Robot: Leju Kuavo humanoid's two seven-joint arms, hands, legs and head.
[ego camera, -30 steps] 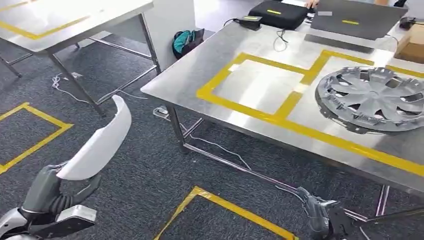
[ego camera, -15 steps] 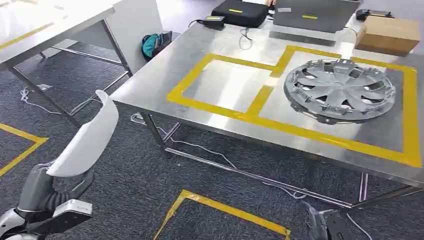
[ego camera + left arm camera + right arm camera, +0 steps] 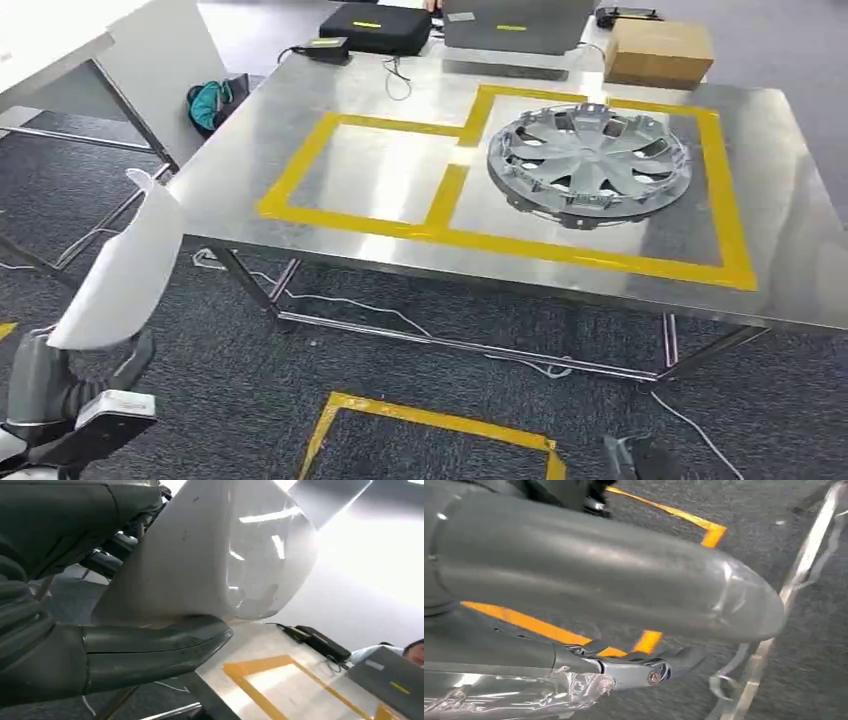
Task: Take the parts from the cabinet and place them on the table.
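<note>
My left hand (image 3: 58, 392) holds a long curved white part (image 3: 125, 270) upright at the lower left of the head view, short of the table's near left corner. In the left wrist view the white part (image 3: 215, 555) lies between the thick thumb and the dark fingers of that hand (image 3: 125, 655). A silver wheel cover (image 3: 590, 160) lies on the steel table (image 3: 790, 220) inside the right yellow-taped box; the left taped box (image 3: 375, 175) is bare. My right hand (image 3: 635, 462) hangs low at the bottom edge, and the right wrist view shows the right hand (image 3: 599, 580) with nothing in it, above carpet.
At the table's far edge sit a black case (image 3: 375, 28), a laptop (image 3: 515, 22) and a cardboard box (image 3: 658, 50). A teal bag (image 3: 210, 100) lies on the floor by a second table (image 3: 60, 50) on the left. Cables and yellow floor tape (image 3: 430, 420) run under the table's near side.
The whole view has swung: the table and wheel cover now sit nearer the picture's centre, so the camera moved. My left hand still holds the white part.
</note>
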